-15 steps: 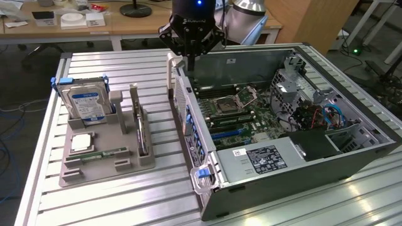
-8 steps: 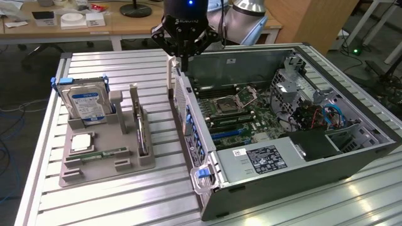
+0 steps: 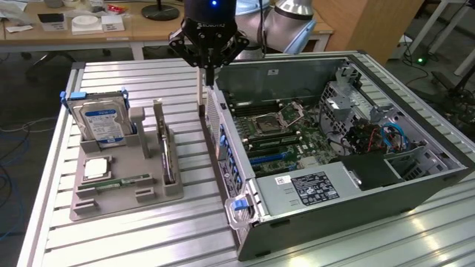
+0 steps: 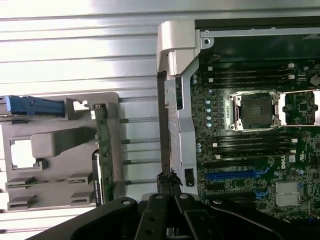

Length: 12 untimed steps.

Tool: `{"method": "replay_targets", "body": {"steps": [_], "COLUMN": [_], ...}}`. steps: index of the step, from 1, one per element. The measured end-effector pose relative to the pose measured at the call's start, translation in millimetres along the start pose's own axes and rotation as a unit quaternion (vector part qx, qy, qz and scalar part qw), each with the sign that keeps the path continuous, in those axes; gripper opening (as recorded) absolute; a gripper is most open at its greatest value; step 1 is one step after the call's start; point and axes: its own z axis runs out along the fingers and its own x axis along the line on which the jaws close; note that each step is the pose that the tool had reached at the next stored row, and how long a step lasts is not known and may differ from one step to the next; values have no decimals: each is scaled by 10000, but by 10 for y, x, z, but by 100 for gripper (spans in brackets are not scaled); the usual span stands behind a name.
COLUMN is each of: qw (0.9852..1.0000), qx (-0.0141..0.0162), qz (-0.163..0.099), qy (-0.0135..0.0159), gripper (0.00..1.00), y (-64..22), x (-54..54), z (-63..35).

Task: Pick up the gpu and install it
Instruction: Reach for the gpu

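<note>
Gripper point(image 3: 210, 78) is hanging clenched, fingers pressed together, nothing showing between them. It is hovering over the open computer case point(image 3: 334, 217), at the top of the wall facing the tray, near that wall's far end. Can't tell whether the tips are touching the wall.

Near the table's point(image 3: 148, 239) left edge, a grey tray point(image 3: 126, 161) is sitting on the slats toward the exterior view's left, just beside the case. A narrow green RAM stick point(image 3: 122, 182) is standing on its long edge at its near end.

The gpu point(image 3: 168, 158) is standing on its long edge in a slot along the tray side closest to the case, with its metal bracket sticking up at the far end. It is sitting apart from the gripper, lower down and to the exterior view's left of it, nothing gripping it. In the wrist view the gpu point(image 4: 103, 145) is showing edge-on in the tray, with a strip of bare table between it and the fingertips.

Farther back in the tray, a blue-labelled hard drive point(image 3: 102, 125) is standing upright. Inside the case, the motherboard point(image 3: 282, 139) is lying exposed with its CPU socket point(image 3: 290, 114) open.
</note>
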Motion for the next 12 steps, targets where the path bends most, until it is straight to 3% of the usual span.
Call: {"method": "replay_targets", "body": {"steps": [12], "qw": [10000], "qx": [0], "qz": [0], "qy": [0], "gripper": [10], "y": [-18], "x": [219], "z": [-2]}}
